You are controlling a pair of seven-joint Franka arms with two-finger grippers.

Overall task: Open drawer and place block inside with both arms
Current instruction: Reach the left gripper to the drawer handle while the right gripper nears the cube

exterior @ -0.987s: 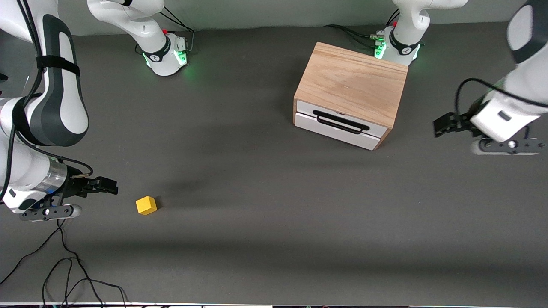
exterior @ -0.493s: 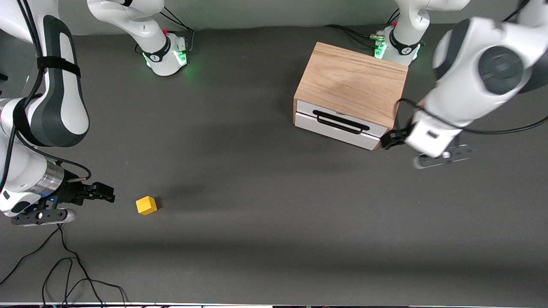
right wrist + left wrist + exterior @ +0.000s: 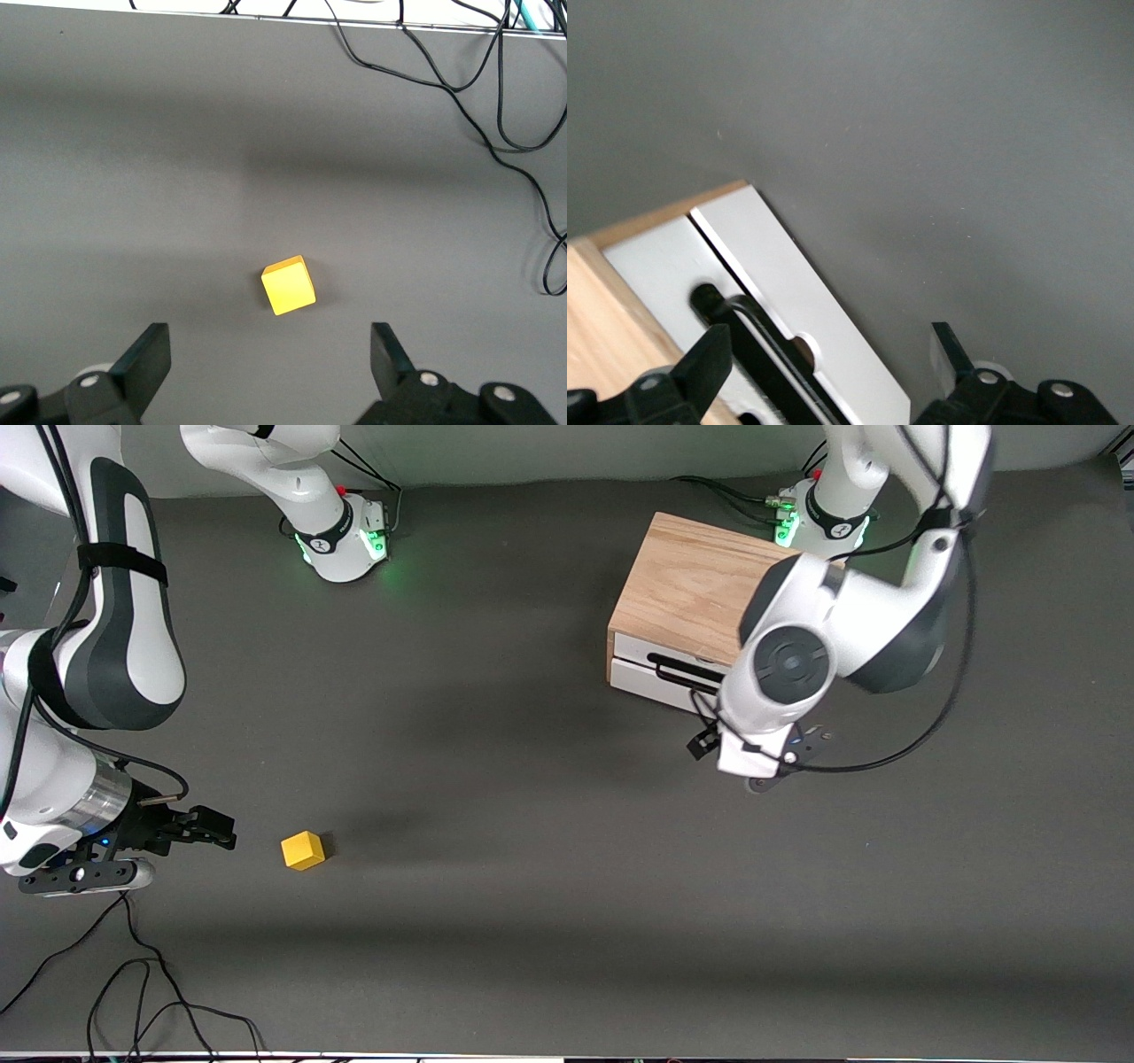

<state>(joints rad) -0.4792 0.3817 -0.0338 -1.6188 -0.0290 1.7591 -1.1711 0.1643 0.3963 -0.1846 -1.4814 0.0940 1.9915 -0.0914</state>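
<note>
In front of the drawer (image 3: 660,677), left gripper (image 3: 833,367) (jaws wide, empty); right gripper (image 3: 270,367) likewise.

The left gripper (image 3: 709,742) hangs high with jaws spread; the right gripper (image 3: 217,828) hovers, jaws wide apart.

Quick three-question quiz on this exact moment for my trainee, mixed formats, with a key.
1. True or false: the drawer is pulled out.
2. The block lies: A) in the drawer B) on the table C) in the right gripper.
3. Fill in: the left gripper has its jaws ____ in front of the handle.

Key: 1 false; 2 B; 3 open.
</note>
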